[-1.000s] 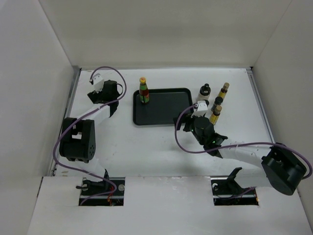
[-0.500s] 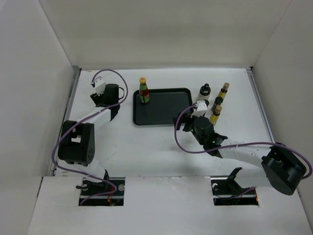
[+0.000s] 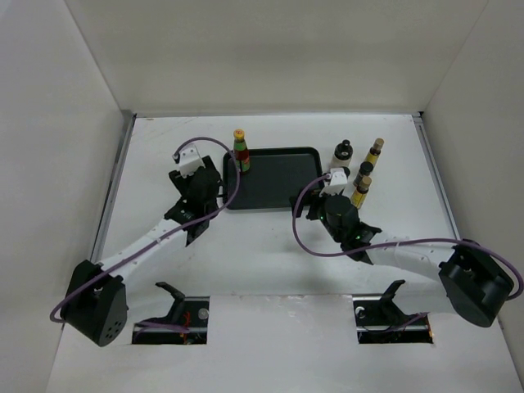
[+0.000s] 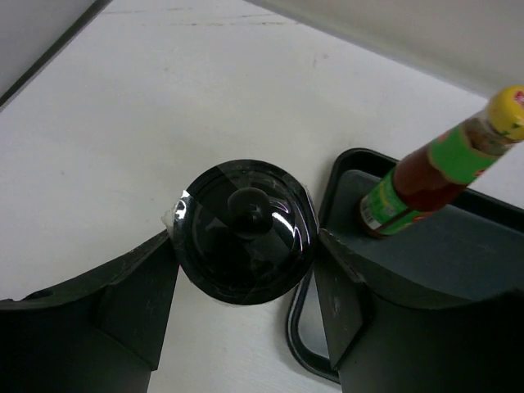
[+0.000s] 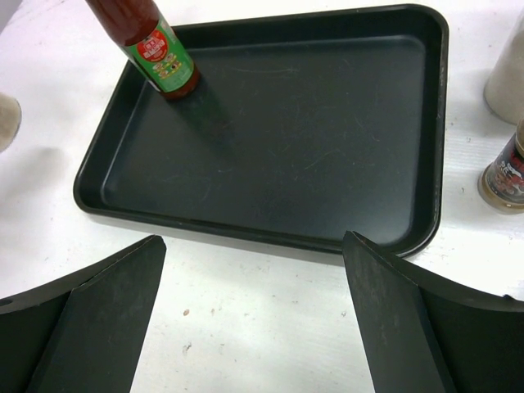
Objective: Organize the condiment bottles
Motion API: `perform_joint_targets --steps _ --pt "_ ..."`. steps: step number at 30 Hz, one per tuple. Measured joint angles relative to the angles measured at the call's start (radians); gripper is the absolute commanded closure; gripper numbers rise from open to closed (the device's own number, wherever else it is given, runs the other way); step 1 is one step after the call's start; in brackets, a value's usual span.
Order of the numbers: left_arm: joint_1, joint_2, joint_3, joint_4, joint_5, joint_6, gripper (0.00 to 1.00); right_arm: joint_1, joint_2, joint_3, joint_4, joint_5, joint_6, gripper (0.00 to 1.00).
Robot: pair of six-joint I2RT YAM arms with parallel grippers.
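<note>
The left claw (image 4: 246, 282) has been swung in from well left of the tray (image 3: 278, 196) to its left edge, clamped on a black-capped bottle (image 4: 246, 225). The red-green bottle (image 3: 241, 152) is stood in the tray's back-left corner. The right claw (image 5: 252, 246) is held apart at the tray's near edge. A second placement is judged imminent.

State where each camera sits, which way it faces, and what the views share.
Top external: above and behind the arms, looking down on the table; both arms show.
Left wrist: on the left arm, looking down past the left gripper, shut on a black-capped bottle, by the tray; both fingers show.
Right wrist: on the right arm, facing the tray; fingers of the open right gripper frame it.
Shared: all three show the tray and the red sauce bottle standing in its corner.
</note>
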Motion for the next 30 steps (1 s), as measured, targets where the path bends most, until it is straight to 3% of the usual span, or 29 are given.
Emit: perform_joint_targets --steps 4,10,21,23,27,30 --pt "-0.08 0.022 0.002 0.043 -0.027 0.015 0.6 0.0 -0.008 0.0 0.0 0.0 0.0 0.04" --pt "-0.19 0.206 0.026 0.103 0.0 0.023 0.59 -0.005 -0.018 0.0 0.0 0.0 0.0 0.04" --pt "-0.219 0.376 0.07 0.214 0.047 0.029 0.55 -0.021 -0.032 -0.001 0.0 0.0 0.001 0.04" --pt "-0.218 0.39 0.063 0.247 0.045 0.029 0.46 -0.022 -0.032 -0.001 0.0 0.0 0.001 0.03" --pt "-0.222 0.394 0.045 0.288 0.049 0.03 0.12 -0.022 -0.038 -0.003 0.0 0.001 0.001 0.01" --pt "-0.237 0.379 0.016 0.307 0.053 0.028 0.02 -0.028 -0.072 -0.006 -0.01 0.005 0.001 0.0"
